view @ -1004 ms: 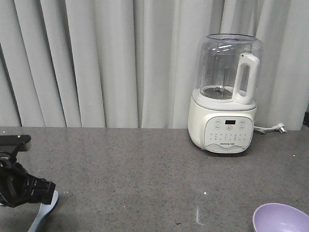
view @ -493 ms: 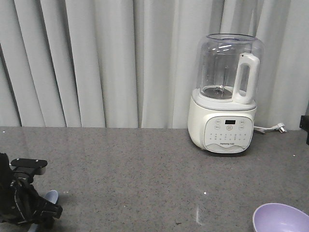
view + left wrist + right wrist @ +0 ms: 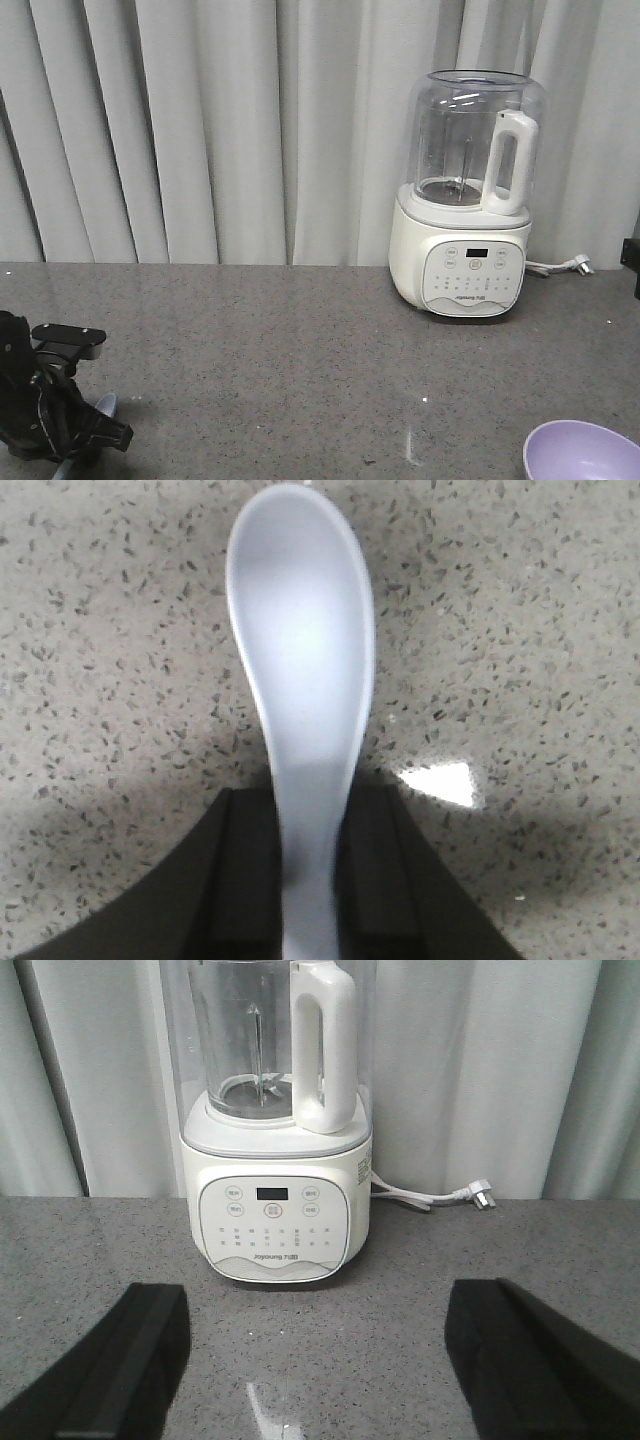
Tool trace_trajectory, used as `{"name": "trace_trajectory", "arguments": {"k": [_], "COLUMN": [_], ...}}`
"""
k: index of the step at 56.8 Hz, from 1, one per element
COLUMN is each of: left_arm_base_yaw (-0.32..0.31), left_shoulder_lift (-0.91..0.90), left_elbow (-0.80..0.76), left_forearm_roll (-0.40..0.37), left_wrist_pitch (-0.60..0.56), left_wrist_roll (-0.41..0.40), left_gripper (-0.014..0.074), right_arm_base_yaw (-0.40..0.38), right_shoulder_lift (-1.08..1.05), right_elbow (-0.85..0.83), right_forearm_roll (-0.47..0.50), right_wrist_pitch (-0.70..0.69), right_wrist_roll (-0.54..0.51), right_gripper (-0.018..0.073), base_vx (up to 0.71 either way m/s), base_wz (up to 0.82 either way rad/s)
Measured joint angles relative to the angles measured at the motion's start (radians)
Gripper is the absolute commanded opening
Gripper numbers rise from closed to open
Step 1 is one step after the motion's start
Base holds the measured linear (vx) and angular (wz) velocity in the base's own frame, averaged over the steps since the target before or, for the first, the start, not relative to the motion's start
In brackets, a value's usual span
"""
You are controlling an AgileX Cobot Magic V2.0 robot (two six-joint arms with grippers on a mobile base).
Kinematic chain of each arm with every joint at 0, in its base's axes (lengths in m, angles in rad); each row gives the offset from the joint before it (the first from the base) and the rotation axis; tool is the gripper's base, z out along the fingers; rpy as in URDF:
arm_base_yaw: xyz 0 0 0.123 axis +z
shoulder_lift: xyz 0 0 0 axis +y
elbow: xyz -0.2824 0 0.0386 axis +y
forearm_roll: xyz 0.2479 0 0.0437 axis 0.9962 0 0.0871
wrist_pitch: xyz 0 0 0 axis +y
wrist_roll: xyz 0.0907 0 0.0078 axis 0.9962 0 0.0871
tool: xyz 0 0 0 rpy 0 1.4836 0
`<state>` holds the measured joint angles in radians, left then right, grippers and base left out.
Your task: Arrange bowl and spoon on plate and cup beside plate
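Spoon (image 3: 300, 630) handle pinched in left hand (image 3: 308, 815), right hand (image 3: 318, 1305) spread wide, blender (image 3: 275, 1220) labelled Joyoung

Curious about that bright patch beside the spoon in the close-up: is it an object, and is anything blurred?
Left wrist view: it looks like glare on the counter, not an object; the spoon is sharp at its scoop, softer toward the handle, with shadow around the left gripper's fingers. Right wrist view: the right gripper's fingers look soft-edged, the blender crisp.

Pale bluish-white spoon (image 3: 300, 680), lilac bowl (image 3: 585, 452), grey speckled counter (image 3: 300, 350)
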<state>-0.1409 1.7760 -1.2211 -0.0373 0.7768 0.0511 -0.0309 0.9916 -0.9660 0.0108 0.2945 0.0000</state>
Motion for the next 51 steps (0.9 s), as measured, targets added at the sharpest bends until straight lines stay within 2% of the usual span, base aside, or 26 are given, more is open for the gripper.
{"name": "trace_trajectory", "arguments": {"k": [13, 22, 25, 33, 39, 44, 51], "left_arm_base_yaw": [0.000, 0.000, 0.000, 0.000, 0.000, 0.000, 0.000], "left_shoulder_lift": [-0.051, -0.208, -0.263, -0.407, -0.487, -0.537, -0.580], "left_elbow": [0.011, 0.014, 0.014, 0.014, 0.014, 0.014, 0.014], "left_forearm_roll": [0.000, 0.000, -0.001, -0.016, -0.021, -0.022, -0.023], "left_wrist_pitch": [0.048, 0.049, 0.049, 0.051, 0.057, 0.063, 0.077], "left_wrist_roll": [0.000, 0.000, 0.000, 0.000, 0.000, 0.000, 0.000], "left_gripper": [-0.0006, -0.0006, -0.0006, -0.0006, -0.0006, -0.0006, -0.0006], "right_arm_base_yaw": [0.000, -0.001, -0.006, -0.062, -0.113, -0.132, -0.135], "right_shoulder_lift": [0.000, 0.000, 0.000, 0.011, 0.036, 0.066, 0.132], "right_elbow": [0.000, 0.000, 0.000, -0.001, -0.002, -0.002, -0.002], "right_forearm_roll": [0.000, -0.004, -0.011, -0.082, -0.106, -0.104, -0.052], "right_wrist_pitch": [0.076, 0.206, 0.260, 0.428, 0.529, 0.574, 0.582], "right_wrist_roll": [0.000, 0.000, 0.030, 0.133, 0.156, 0.154, 0.130], "right_gripper": [0.0566, 0.0564, 0.0564, 0.0559, 0.0546, 0.0538, 0.0532], "base_vx": [0.00, 0.00, 0.00, 0.00, 0.00, 0.00, 0.00], "base_wz": [0.00, 0.00, 0.00, 0.00, 0.00, 0.00, 0.00]}}
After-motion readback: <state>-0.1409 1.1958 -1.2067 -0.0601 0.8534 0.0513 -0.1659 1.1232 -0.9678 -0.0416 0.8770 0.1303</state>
